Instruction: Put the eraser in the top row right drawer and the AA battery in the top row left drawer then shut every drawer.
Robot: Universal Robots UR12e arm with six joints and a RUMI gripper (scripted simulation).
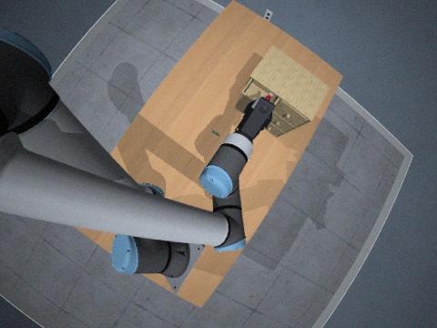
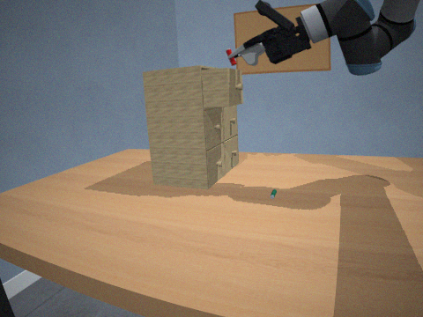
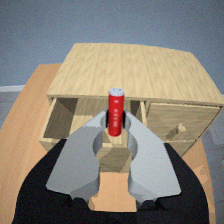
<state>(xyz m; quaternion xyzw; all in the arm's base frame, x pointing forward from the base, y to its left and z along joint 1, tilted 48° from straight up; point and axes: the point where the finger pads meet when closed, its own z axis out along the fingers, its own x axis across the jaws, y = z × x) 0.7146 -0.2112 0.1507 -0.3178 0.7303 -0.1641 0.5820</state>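
Observation:
The wooden chest (image 1: 289,88) stands upright on the table, also seen in the side view (image 2: 189,125) and the wrist view (image 3: 135,70). Its top-left drawer (image 3: 65,120) is pulled out and looks empty; the top-right drawer (image 3: 180,120) is shut. My gripper (image 3: 115,111) (image 2: 230,55) is shut on a red AA battery (image 3: 115,112) with a silver cap, held upright. It hovers above the chest's top front edge, over the open drawer (image 2: 222,88), with the battery at the fingertips. I see no certain eraser.
A small green object (image 2: 273,193) lies on the table in front of the chest, also seen from above (image 1: 215,132). The lower drawers (image 2: 222,141) are shut. My arm reaches over the table's middle from the near side.

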